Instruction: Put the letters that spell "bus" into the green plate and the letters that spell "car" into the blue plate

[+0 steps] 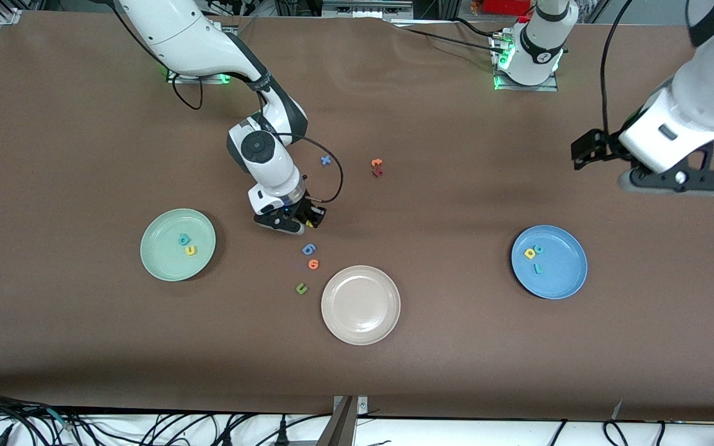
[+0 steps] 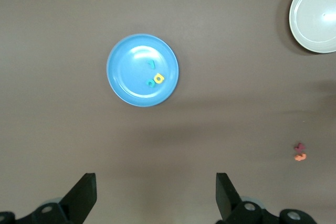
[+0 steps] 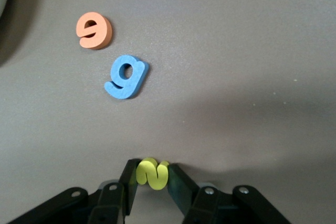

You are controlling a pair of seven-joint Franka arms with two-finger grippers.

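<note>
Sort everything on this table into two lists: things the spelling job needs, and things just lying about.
Needed: green plate, blue plate, yellow s in right gripper.
Lying about: beige plate, blue g, orange e, dark green u, blue x.

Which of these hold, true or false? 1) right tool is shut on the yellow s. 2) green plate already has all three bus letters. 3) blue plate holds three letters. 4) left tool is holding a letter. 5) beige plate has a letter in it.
1) True: the right tool is shut on the yellow s.
2) False: the green plate holds only the teal b and yellow u.
3) True: the blue plate holds three.
4) False: the left tool is open, holding nothing, over bare table.
5) False: the beige plate holds nothing.
</note>
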